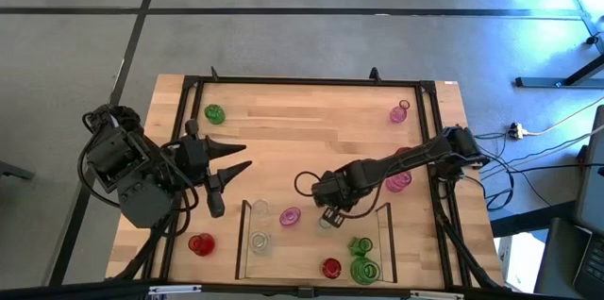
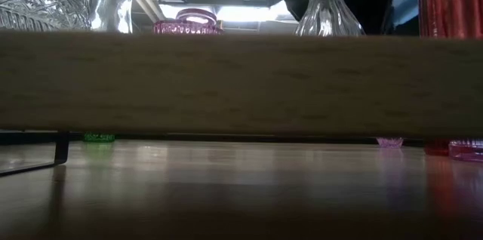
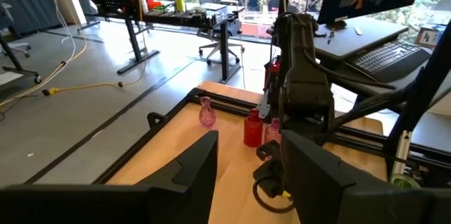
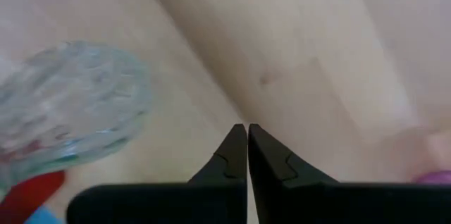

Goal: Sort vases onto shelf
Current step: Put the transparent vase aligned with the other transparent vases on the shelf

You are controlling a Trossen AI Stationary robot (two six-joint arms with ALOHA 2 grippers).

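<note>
My right tool (image 4: 247, 129) is shut on nothing over the shelf (image 1: 388, 213), a clear vase (image 4: 67, 104) just beside its tips; left tool (image 1: 229, 159) waits open.

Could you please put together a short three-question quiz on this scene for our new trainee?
1. True or false: the right gripper is shut, with nothing between its fingers.
2. Which gripper is open, hovering left of the shelf? A) left B) right
3. What colour is the vase standing alone in the table's far left corner?

Key
1. True: in the right wrist view the fingers meet, and the clear vase stands beside them, ungripped.
2. A, the left gripper.
3. Green.
</note>
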